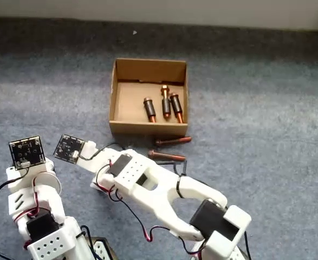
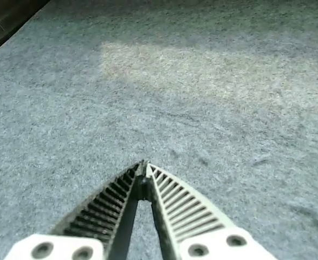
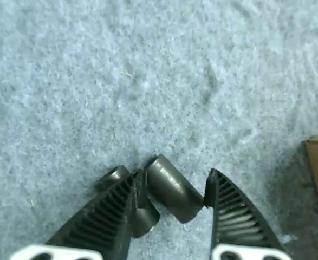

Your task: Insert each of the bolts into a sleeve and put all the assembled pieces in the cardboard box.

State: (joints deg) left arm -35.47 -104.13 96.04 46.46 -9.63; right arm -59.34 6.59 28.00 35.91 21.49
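**Cardboard box** [image 1: 149, 129]: stood open-topped on the carpet [image 1: 267, 108]. Three assembled pieces [image 1: 166, 103] are laid inside, toward the wall on the right in the high view, and are counted as finished.

**Bolts** [image 1: 172, 141], two: laid side by side just outside the box's near wall, unsleeved. They are judged to be kept there, close to the box, for assembly.

**Sleeve** [image 3: 172, 189]: laid on the carpet near a box corner, between the spread jaws of the right gripper [image 3: 176, 173] and not pinched. The placement is judged a set-up for a grasp. A second sleeve [image 3: 114, 176] is partly covered by one finger.

**Left gripper** [image 2: 145, 165]: pressed together on nothing and held over carpet well apart from the box. It is judged parked to leave room.
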